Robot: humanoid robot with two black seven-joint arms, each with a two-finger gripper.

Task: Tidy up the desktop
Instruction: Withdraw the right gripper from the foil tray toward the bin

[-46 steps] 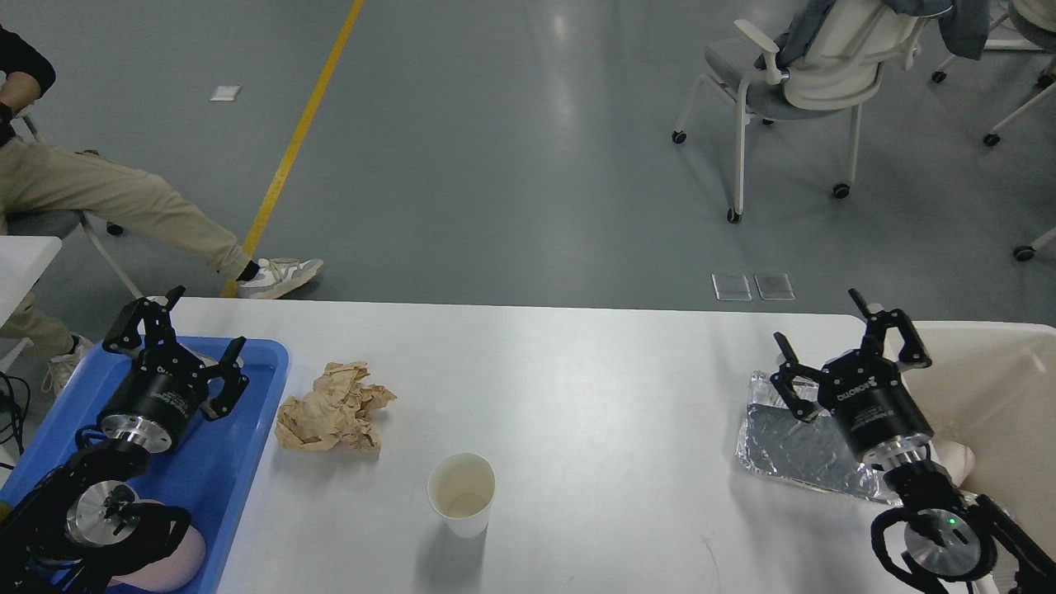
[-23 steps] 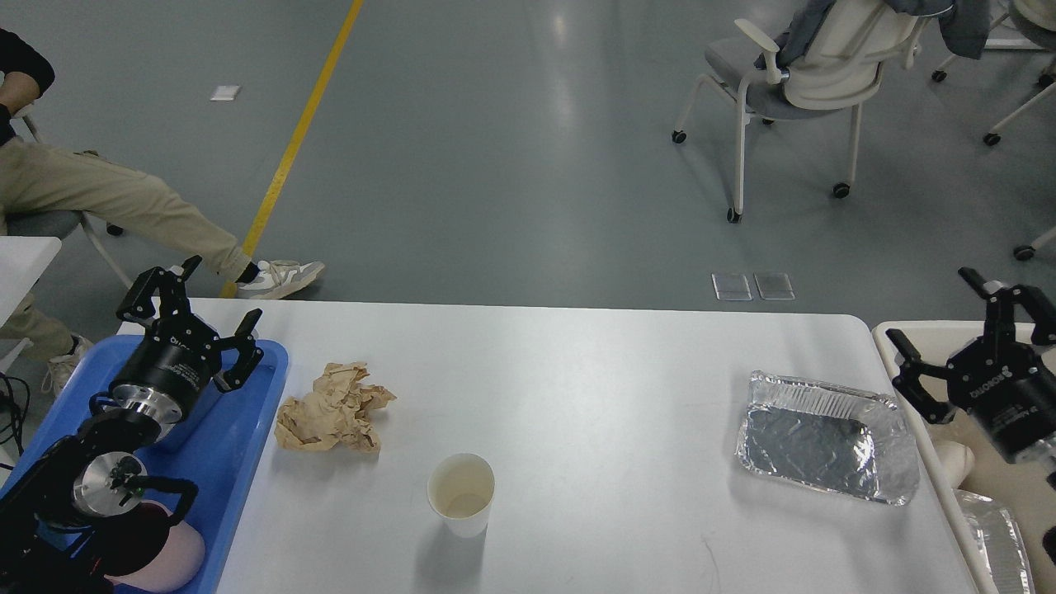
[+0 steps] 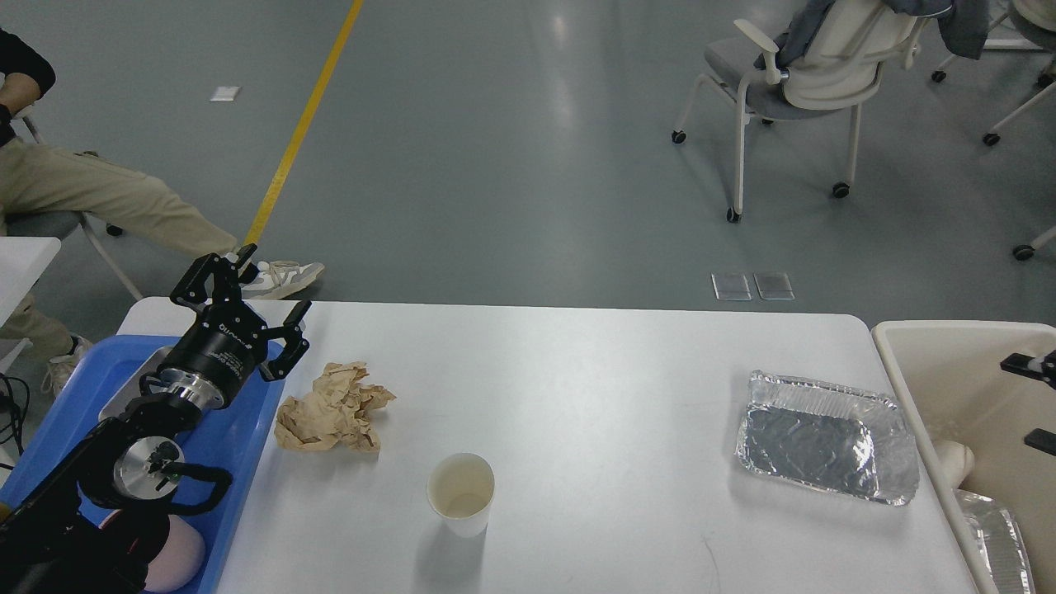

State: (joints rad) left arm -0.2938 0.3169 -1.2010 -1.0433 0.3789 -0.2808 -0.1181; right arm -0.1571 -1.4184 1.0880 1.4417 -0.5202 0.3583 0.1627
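Paper wad [image 3: 333, 408], light, soft: pinch its top. Left gripper [image 3: 247, 309] at its 10 o'clock, jaws wide, empty. Right gripper's [image 3: 1031, 400] jaws: cannot tell.

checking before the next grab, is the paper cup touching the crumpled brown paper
Apart. The head view shows bare white desktop between the crumpled brown paper and the paper cup, which stands nearer the front edge, to the paper's right.

left pincer [image 3: 241, 309] spread above desktop [image 3: 577, 371] near crumpled paper [image 3: 332, 408].
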